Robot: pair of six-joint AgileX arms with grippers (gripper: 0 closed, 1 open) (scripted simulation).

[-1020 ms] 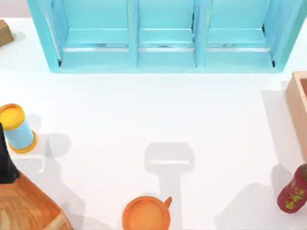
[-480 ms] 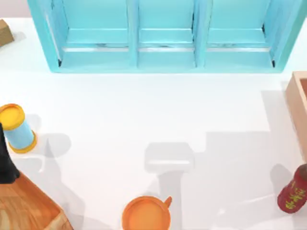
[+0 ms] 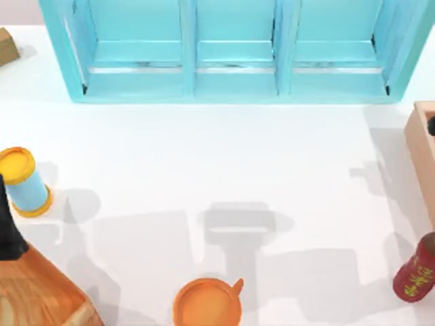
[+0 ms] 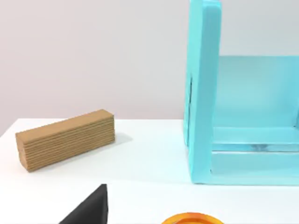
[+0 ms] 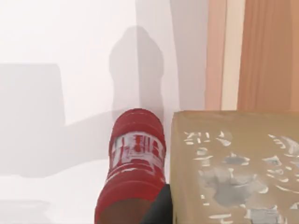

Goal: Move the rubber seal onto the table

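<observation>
The rubber seal point(image 5: 233, 168), a tan block with pale squiggle marks on its face, sits very close in the right wrist view, raised above the white table point(image 3: 204, 156). My right gripper point(image 5: 224, 217) is shut on it, and one dark finger point(image 5: 158, 211) shows against its side. The seal hangs right beside the red bottle point(image 5: 135, 163), with the light-wood crate point(image 5: 252, 51) just beyond. A dark bit of my right arm point(image 3: 431, 125) shows at the right edge over the crate point(image 3: 421, 146). My left arm point(image 3: 7, 231) stays parked at the left edge.
A turquoise shelf unit point(image 3: 231, 54) spans the back. A brown layered block point(image 4: 65, 139) lies at the back left corner point(image 3: 4, 45). A yellow-and-blue can point(image 3: 24, 182) is at the left, an orange cup point(image 3: 207, 303) at the front, the red bottle point(image 3: 416, 268) front right, and a wooden object point(image 3: 34, 292) front left.
Broad arm shadows have spread over the table's front and right. A dark bit of the right arm has come into the top view's right edge. The left arm has barely moved.
</observation>
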